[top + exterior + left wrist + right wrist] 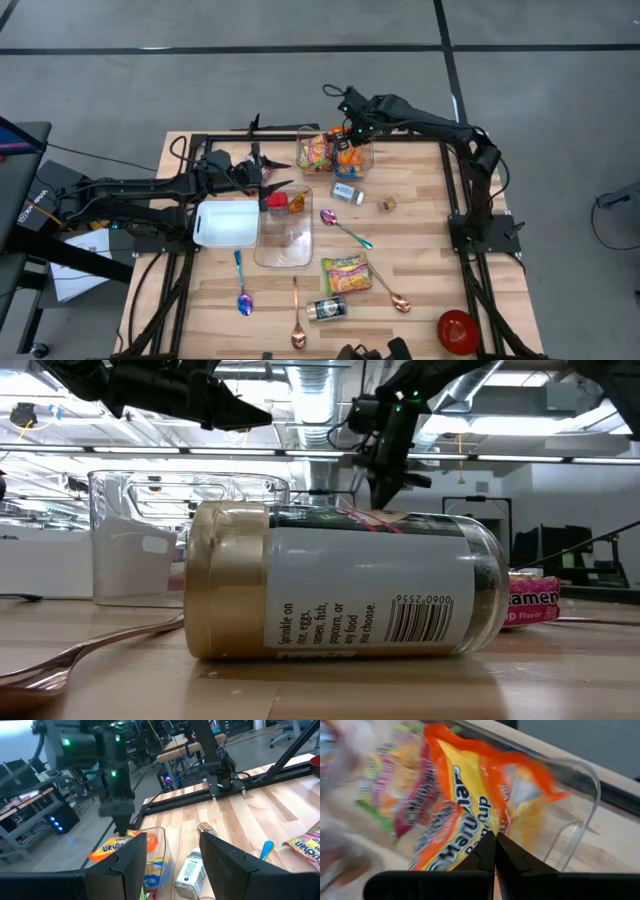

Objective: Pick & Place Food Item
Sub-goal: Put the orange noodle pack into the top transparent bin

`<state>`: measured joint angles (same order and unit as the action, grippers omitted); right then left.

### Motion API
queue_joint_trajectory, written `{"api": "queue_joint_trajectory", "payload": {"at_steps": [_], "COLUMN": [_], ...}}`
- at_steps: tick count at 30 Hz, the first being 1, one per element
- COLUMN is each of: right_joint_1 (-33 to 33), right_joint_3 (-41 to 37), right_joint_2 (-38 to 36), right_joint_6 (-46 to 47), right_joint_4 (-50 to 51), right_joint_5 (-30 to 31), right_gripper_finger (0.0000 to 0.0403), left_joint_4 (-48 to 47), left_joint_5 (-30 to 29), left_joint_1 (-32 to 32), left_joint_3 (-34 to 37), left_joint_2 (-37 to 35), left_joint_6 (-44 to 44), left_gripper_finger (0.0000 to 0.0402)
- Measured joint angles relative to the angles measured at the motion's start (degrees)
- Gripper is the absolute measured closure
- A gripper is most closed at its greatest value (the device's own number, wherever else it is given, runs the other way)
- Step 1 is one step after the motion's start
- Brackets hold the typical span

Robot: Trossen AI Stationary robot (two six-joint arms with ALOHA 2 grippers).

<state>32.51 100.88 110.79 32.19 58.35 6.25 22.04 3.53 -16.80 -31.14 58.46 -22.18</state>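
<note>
An orange and yellow noodle packet (470, 785) is at the mouth of a clear bin (322, 150) at the table's far middle. The bin also holds other coloured packets (312, 152). My right gripper (350, 135) is over the bin and shut on the orange packet; it also shows in the left wrist view (120, 817). My left gripper (280, 172) is open and empty. It hovers left of the bin, above a second clear container (285, 235), and its fingers (135, 857) point toward the bin. My right gripper pinches the orange packet between its two fingertips, at a crumpled part of the wrapper (487, 827). The fingers come from above, pointing down into the bin. The packet spreads out beyond the fingertips, beside the other packets; whether it rests on them I cannot tell.
A white lid (225, 225) lies beside the clear container. A red item (277, 200), a small bottle (347, 192), several spoons, a ramen packet (345, 272), a jar on its side (340, 585) and a red bowl (457, 330) lie about the table.
</note>
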Motion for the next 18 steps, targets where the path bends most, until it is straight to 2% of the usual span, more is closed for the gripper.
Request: {"api": "queue_joint_trajectory", "payload": {"at_steps": [8, 18], "right_joint_1": [-0.6, -0.7], "right_joint_3": [-0.1, -0.1], "right_joint_2": [3.8, 9.4], "right_joint_6": [3.1, 0.7], "right_joint_4": [2.8, 1.5], "right_joint_5": [4.4, 4.5], "right_gripper_finger": [0.0403, 0.0403], "left_joint_4": [-0.2, -0.2], "left_joint_5": [-0.6, -0.5], "left_joint_1": [0.0, 0.0], "left_joint_3": [0.0, 0.0], "left_joint_2": [0.0, 0.0], "left_joint_6": [0.0, 0.1], "left_gripper_finger": [0.0225, 0.0225]}}
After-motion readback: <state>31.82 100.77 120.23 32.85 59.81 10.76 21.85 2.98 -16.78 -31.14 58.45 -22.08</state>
